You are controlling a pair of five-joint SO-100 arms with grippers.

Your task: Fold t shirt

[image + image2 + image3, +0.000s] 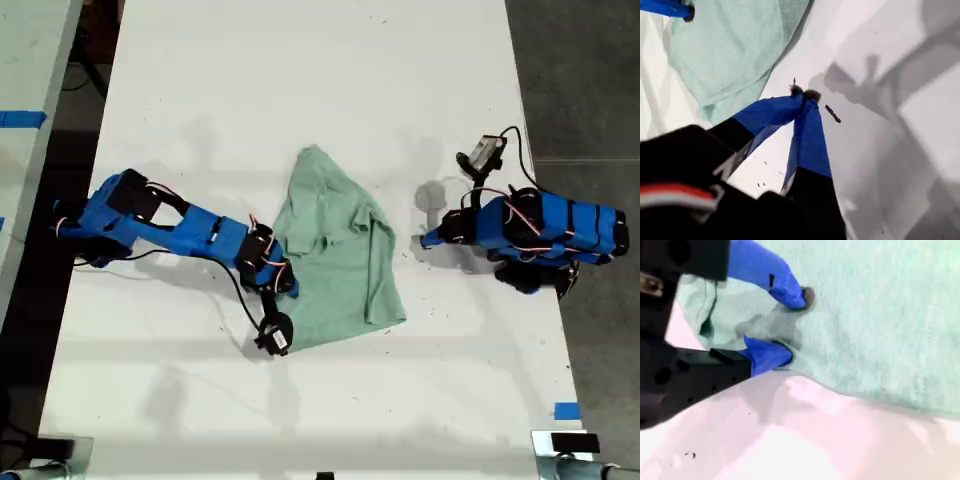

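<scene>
Exterior view: white table [300, 90] seen from above, with two blue arms and a crumpled mint-green t shirt [335, 255]. At the frame's left, an arm [170, 228] reaches toward centre; my second gripper [281, 283] sits at the shirt's left edge, lower middle of the frame. In the second wrist view its blue fingers [767, 355] are spread a little and press on the fabric [865, 315] near its edge, with a small ridge of cloth between them; whether they actually pinch it cannot be told. The shirt lies at mid-frame, partly doubled over itself, one sleeve toward its right side. At the frame's right, my first gripper [432, 240] rests on bare table, apart from the shirt; the first wrist view shows its fingertips [804, 93] pressed together on nothing, the shirt [730, 50] lying beyond them. Blue tape [566, 410] marks the table's lower right. No legible writing or brand shows.
</scene>
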